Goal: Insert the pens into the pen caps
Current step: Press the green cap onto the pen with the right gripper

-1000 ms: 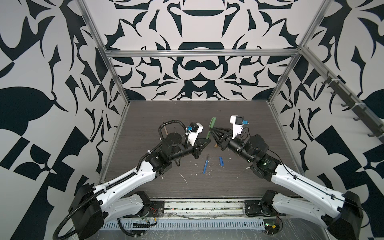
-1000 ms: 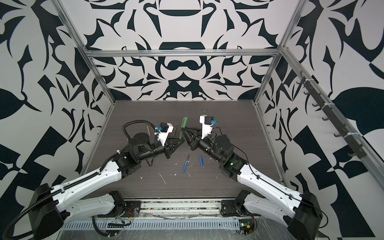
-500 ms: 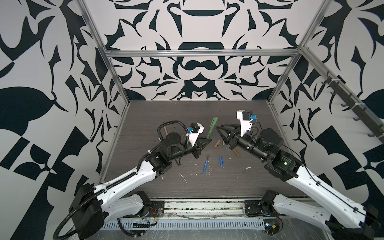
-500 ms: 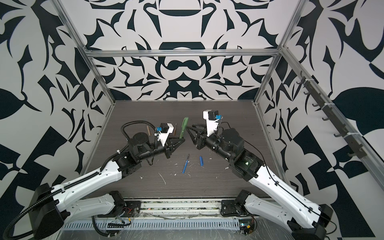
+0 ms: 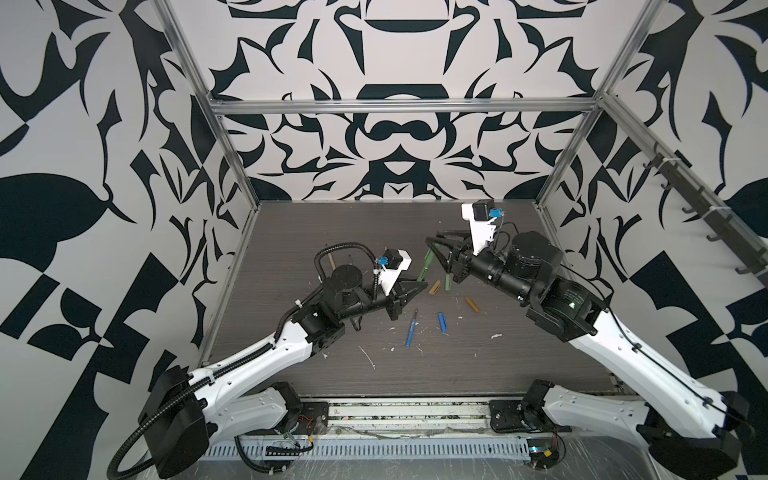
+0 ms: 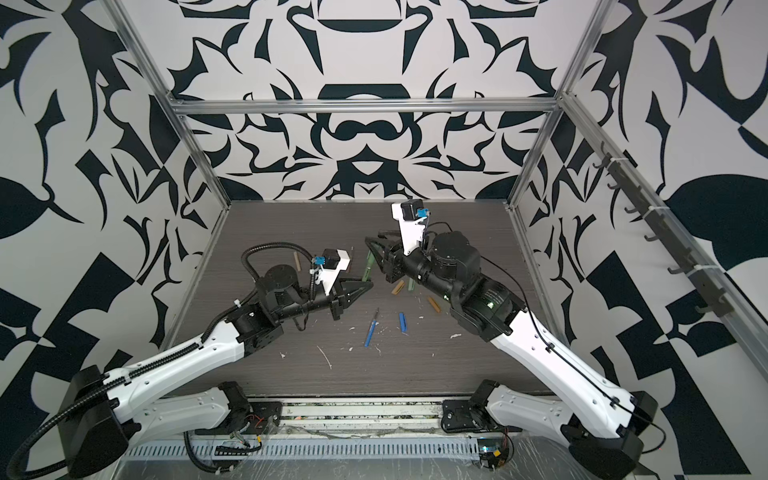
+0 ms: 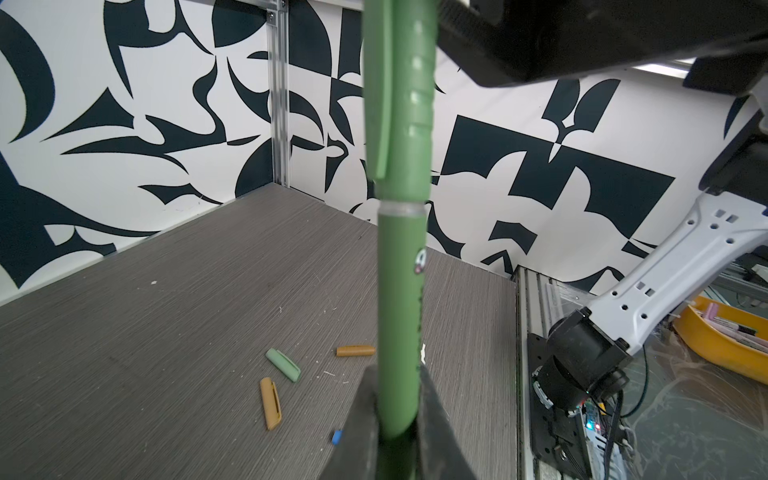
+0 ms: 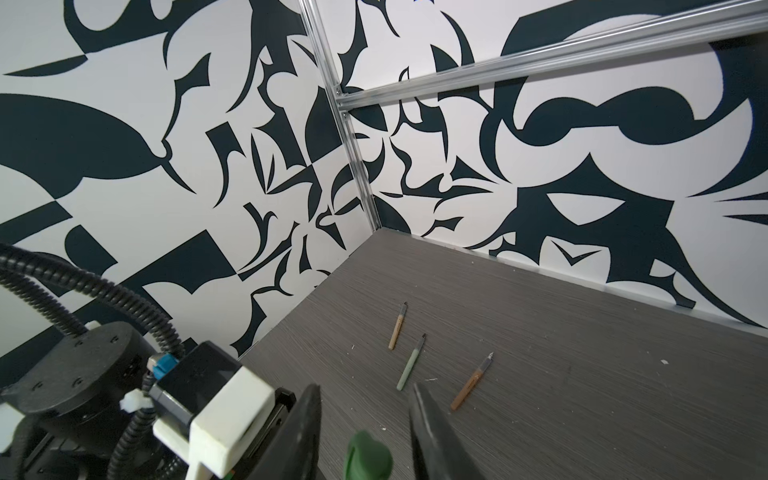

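The left fingers are shut tight on the lower end of the dark green pen, which rises between them above the middle of the desk, leaning toward the far edge. The dark green cap sits on the pen's upper end, with a thin pale ring showing at the joint.

The right fingers stand apart and hold nothing. The right wrist view shows the rounded end of the cap in the gap between them, with clear space on either side.

Below the two arms, near the desk's middle, the tan cap and the pale green cap lie just beside each other. The orange-brown cap lies just to the right of them. Nearer the front edge, the blue pen and the blue cap lie side by side, apart.

The tan pen, pale green pen and orange-brown pen lie uncapped toward the far-left corner, spaced apart from one another.
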